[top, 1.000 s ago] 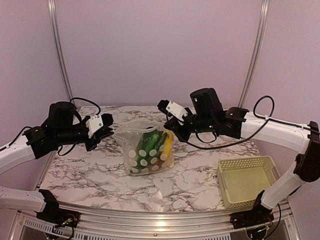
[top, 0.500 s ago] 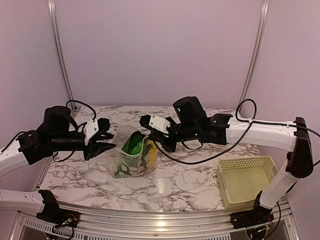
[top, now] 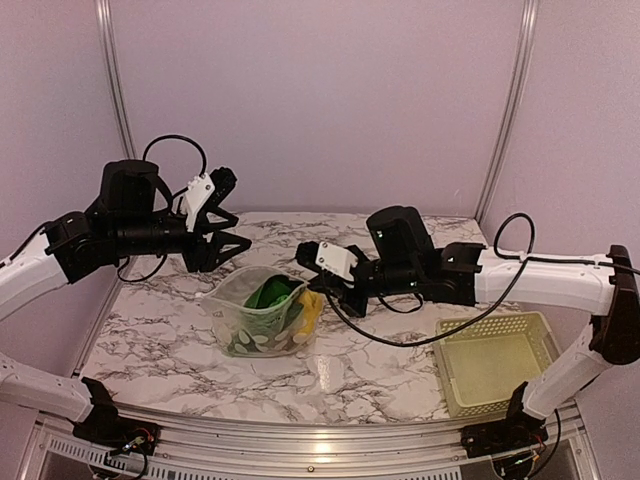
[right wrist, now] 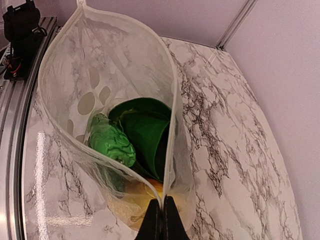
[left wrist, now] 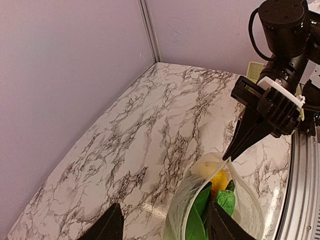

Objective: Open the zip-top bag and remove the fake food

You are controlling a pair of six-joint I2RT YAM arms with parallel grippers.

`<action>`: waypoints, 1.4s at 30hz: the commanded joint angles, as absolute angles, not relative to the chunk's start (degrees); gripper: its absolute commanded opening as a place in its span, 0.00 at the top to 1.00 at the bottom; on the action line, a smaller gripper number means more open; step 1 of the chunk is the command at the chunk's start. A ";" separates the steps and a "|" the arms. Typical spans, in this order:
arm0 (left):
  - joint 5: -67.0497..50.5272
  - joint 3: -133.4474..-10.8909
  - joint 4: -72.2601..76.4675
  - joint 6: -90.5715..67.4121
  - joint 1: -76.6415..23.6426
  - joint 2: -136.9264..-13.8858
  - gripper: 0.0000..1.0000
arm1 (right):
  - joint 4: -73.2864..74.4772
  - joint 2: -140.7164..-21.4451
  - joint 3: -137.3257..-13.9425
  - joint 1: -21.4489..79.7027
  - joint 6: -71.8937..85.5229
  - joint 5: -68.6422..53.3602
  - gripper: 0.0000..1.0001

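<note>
The zip-top bag (top: 262, 330), clear with white dots, sits on the marble table with its mouth gaping upward. Fake food (top: 268, 295) shows inside: green leafy pieces and a yellow one. My right gripper (top: 318, 290) is shut on the right end of the bag's rim. In the right wrist view its closed tips (right wrist: 161, 220) pinch the bag (right wrist: 100, 60) where the two lips meet, above the green food (right wrist: 142, 130). My left gripper (top: 232, 212) hangs open above and left of the bag, touching nothing. In the left wrist view, its tips (left wrist: 165, 227) straddle the bag's near rim (left wrist: 197, 192).
A pale yellow-green lattice basket (top: 495, 360) stands at the front right of the table. Metal frame posts (top: 118, 100) rise at the back corners before the purple walls. A rail (top: 300, 445) runs along the near table edge.
My left gripper has let go of the bag's rim, opened, and risen up and back. The bag has sunk to the table, its mouth wide. The right gripper kept its pinch.
</note>
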State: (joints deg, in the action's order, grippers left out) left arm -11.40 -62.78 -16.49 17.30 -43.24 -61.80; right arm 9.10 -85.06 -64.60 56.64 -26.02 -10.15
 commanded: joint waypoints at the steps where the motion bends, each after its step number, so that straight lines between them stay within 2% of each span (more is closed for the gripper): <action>1: -12.26 -67.42 -24.18 16.19 -43.86 -67.77 0.42 | 7.32 -83.71 -64.13 57.43 -24.58 -10.37 1.00; 12: -15.25 -74.91 -29.30 18.32 -46.42 -77.83 0.46 | 6.42 -82.44 -62.85 57.48 -23.63 -10.03 1.00; 17: -16.58 -77.39 -32.81 19.04 -46.84 -82.20 0.56 | 6.59 -82.44 -63.06 57.44 -23.77 -9.04 1.00; 21: -16.64 -77.73 -33.85 19.39 -46.85 -83.20 0.65 | 6.85 -82.77 -63.19 57.44 -23.88 -8.23 1.00; 24: -15.89 -77.61 -33.84 19.39 -46.85 -83.10 0.80 | 6.53 -82.95 -63.32 57.45 -23.82 -7.60 1.00; 27: -13.60 -76.71 -32.33 17.72 -46.49 -82.54 0.90 | 5.81 -83.76 -63.86 57.37 -23.74 -5.98 1.00; 29: -11.97 -75.35 -30.11 14.51 -45.61 -81.72 1.00 | 4.89 -85.07 -64.87 57.16 -23.58 -4.46 1.00; 36: -10.18 -66.60 -22.10 3.63 -42.43 -75.60 1.00 | 1.18 -94.48 -73.85 55.55 -22.85 -4.90 1.00; 42: -3.83 -61.22 -17.64 -5.54 -41.31 -67.15 1.00 | -3.29 -101.54 -83.11 55.43 -22.74 -8.78 1.00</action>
State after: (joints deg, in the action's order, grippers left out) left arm -8.56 -63.16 -22.11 2.17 -41.82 -72.64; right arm 2.31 -99.00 -76.86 55.66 -23.73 -5.98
